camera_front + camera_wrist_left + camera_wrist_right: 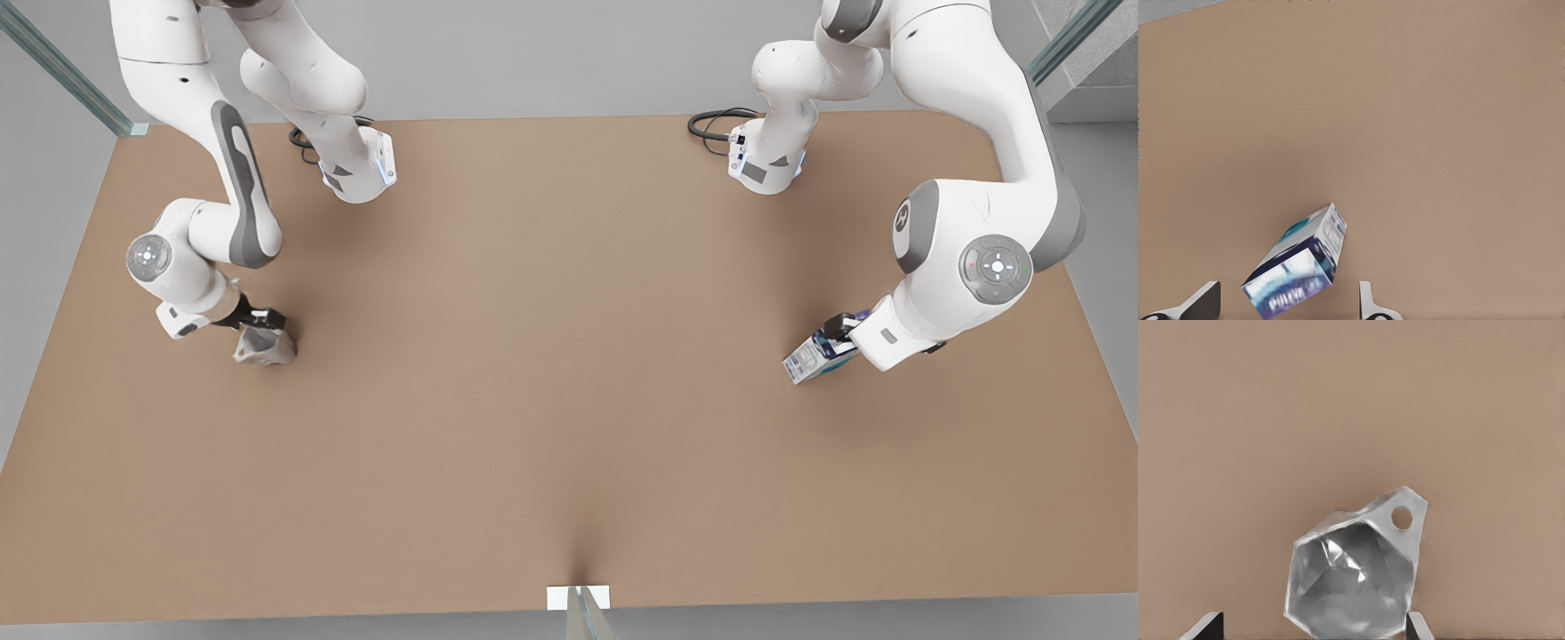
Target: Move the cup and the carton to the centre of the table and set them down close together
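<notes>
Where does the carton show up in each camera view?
Front view: the carton sits on the front view's right, at the left hand.
Left wrist view: carton between the fingertips.
Right wrist view: not in it.
Shared landmark: the tan table.

Shiny faceted metal-look cup (1351, 580) — glossy printed carton (1298, 267) — matt tan table (551, 356).

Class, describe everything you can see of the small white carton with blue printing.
The small rectangular white carton with blue and dark printing looks like printed card. It sits tilted at the front view's right side of the tan table, far from centre, between the left gripper's open fingers; contact isn't clear.
</notes>
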